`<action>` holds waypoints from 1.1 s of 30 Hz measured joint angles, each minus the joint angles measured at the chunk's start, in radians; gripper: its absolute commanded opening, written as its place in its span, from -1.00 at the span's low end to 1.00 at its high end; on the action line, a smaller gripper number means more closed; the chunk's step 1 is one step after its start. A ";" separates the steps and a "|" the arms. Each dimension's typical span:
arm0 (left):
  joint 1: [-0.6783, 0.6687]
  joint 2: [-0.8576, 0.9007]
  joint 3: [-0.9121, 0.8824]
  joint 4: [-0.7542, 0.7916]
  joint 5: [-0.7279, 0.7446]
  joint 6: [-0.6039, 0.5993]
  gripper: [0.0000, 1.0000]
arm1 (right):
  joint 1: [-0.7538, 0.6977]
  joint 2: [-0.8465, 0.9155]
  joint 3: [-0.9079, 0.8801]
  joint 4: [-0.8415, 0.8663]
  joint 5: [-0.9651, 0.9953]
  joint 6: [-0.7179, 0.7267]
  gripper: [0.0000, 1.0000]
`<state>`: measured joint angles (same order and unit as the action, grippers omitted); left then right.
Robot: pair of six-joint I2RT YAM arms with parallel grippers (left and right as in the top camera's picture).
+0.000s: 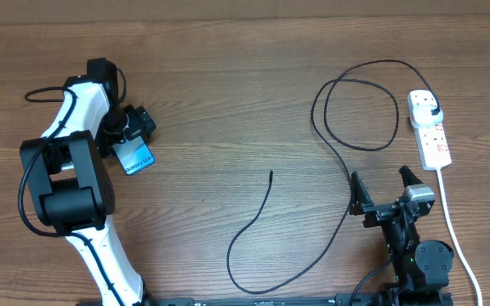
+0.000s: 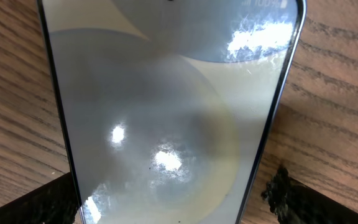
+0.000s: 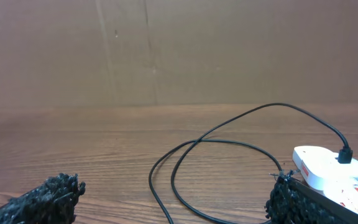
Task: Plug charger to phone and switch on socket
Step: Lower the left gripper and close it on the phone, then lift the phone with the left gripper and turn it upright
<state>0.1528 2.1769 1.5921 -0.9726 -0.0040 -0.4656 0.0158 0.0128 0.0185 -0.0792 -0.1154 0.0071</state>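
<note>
LEFT SIDE: our left gripper [image 2: 166, 202], jaws wide, straddles the slim blue-screened phone [image 1: 137, 158] on the wooden table [image 1: 228, 102] | HOW: we should close squarely on its long edges, port end free | AROUND: thin black charger cable [image 1: 270, 178] ends mid-table, well apart; white plastic power strip [image 1: 432, 136] far right; right gripper [image 1: 384, 189] gapes empty.

On a brown, wood-grained table [image 1: 228, 102], the charger [image 1: 270, 180] is plain black, the socket [image 1: 436, 144] white with red switch marks and a white cord [image 1: 452, 225], and the phone [image 1: 135, 158] light blue with dark edges, its screen showing pale grey and beige curves close up.
</note>
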 measured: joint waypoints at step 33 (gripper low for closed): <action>0.000 -0.002 0.000 0.001 0.000 -0.006 0.56 | 0.000 0.000 0.000 0.000 0.000 0.000 1.00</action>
<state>0.1528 2.1754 1.5921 -0.9718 -0.0040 -0.4717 0.0158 0.0128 0.0185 -0.0795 -0.1154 0.0074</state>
